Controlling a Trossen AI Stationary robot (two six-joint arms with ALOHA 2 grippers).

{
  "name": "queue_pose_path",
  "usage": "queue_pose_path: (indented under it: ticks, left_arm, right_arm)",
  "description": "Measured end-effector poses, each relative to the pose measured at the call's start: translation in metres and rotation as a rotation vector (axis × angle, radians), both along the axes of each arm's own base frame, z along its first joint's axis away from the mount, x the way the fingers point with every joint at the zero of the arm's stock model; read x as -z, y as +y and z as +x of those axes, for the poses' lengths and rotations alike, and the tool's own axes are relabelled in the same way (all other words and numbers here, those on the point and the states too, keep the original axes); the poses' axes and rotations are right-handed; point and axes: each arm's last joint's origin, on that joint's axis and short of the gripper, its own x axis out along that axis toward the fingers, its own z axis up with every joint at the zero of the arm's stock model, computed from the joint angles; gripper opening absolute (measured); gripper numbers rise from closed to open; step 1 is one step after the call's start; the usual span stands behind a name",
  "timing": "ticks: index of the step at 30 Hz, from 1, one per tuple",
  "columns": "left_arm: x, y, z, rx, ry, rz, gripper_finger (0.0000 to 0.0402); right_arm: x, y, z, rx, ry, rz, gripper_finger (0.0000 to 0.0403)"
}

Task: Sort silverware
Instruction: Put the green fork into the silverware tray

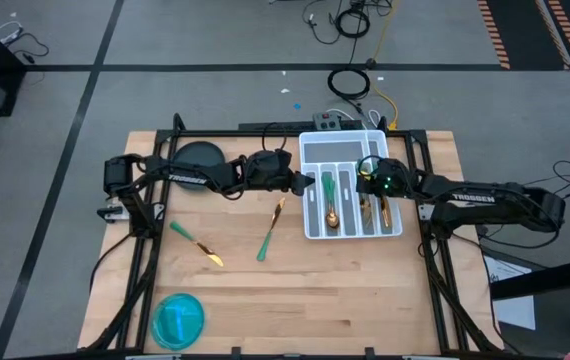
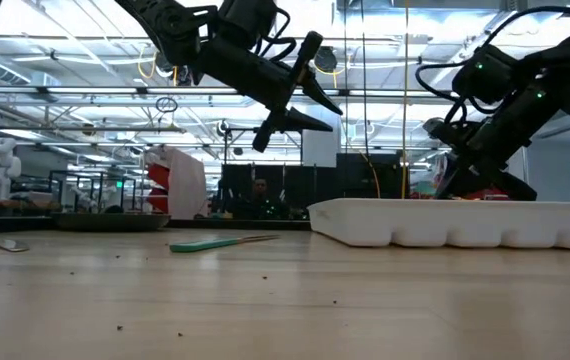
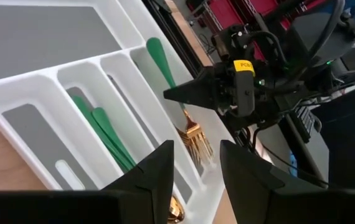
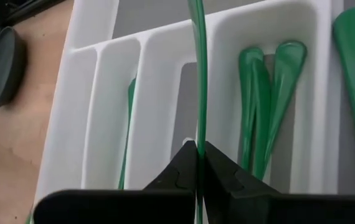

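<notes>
The white tray [image 1: 350, 185] holds several green-handled gold pieces in its slots [image 3: 106, 134]. My right gripper [image 1: 370, 180] is over the tray's right slots, shut on a green-handled fork [image 3: 190, 134]. My left gripper [image 1: 305, 182] is open and empty above the tray's left edge, and it also shows in the low view [image 2: 300, 90]. Two more pieces lie flat on the table, one [image 1: 272, 228] left of the tray and one [image 1: 195, 242] farther left. My right gripper pinches the fork's slim green handle [image 4: 197, 134] between its two fingers. The handle runs on beyond the fingertips toward the tray's far end [image 4: 196, 25]. The gold head [image 3: 195, 144] points into a right slot; whether it touches the tray I cannot tell.
A blue round bowl [image 1: 178, 320] stands at the near left. A dark round disc [image 1: 197, 160] lies at the far left, under the left arm. Bare wood lies between the loose pieces and the near edge.
</notes>
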Motion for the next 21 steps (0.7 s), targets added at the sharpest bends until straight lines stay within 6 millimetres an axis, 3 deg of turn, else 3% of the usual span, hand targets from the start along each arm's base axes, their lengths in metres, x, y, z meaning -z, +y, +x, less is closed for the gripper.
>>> queue_pose_path:
  ticks: [21]
  left_arm:
    - [0.0004,-0.0002,-0.0001,0.009,0.002,-0.002,0.0136]
  right_arm:
    - [-0.0022,0.0013,-0.0032,0.002,0.011,-0.008,0.0085]
